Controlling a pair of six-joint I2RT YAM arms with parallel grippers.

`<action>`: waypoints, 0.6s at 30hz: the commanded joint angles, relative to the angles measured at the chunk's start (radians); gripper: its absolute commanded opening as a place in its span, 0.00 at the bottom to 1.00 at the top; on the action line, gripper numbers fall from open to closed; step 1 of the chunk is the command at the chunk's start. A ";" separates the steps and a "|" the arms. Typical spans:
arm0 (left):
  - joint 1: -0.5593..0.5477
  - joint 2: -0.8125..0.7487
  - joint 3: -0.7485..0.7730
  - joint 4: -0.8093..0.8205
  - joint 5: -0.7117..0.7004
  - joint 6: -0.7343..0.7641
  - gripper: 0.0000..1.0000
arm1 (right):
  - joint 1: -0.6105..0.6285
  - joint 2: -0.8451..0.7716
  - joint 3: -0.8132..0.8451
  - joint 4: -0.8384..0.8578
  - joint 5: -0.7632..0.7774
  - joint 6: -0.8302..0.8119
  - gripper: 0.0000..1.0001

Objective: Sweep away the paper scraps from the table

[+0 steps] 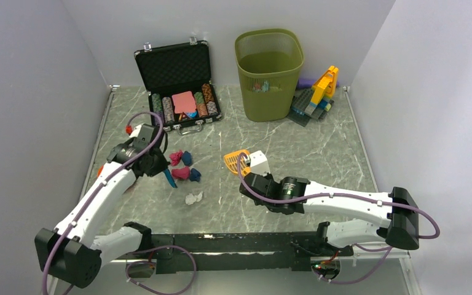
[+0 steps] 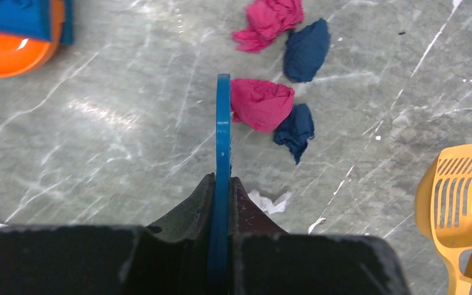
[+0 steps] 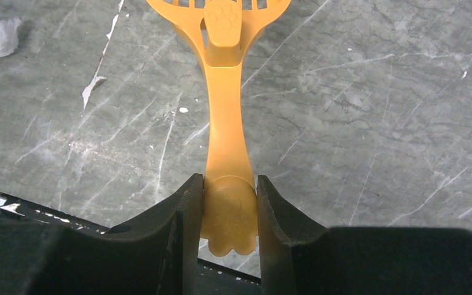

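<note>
My left pincer (image 2: pixel 222 184) is clamped on a blue blade (image 2: pixel 223 123) whose long axis points straight away from me. The paper scraps (image 2: pixel 261 103) lie on the desk (image 2: pixel 98 153) just off its right face, the nearest pink wad seemingly touching it. Beyond them sits the yellow scoop (image 3: pixel 224 123), gripped by my right pincer (image 3: pixel 229 190), so the push goes rightward
</note>
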 commanded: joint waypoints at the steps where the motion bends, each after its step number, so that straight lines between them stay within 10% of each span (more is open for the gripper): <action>1: -0.007 -0.088 0.037 -0.211 -0.077 -0.093 0.00 | 0.000 -0.023 -0.006 0.029 0.002 0.012 0.00; 18: -0.435 -0.199 -0.110 -0.137 0.054 -0.590 0.00 | 0.001 0.003 0.002 0.051 0.009 0.013 0.00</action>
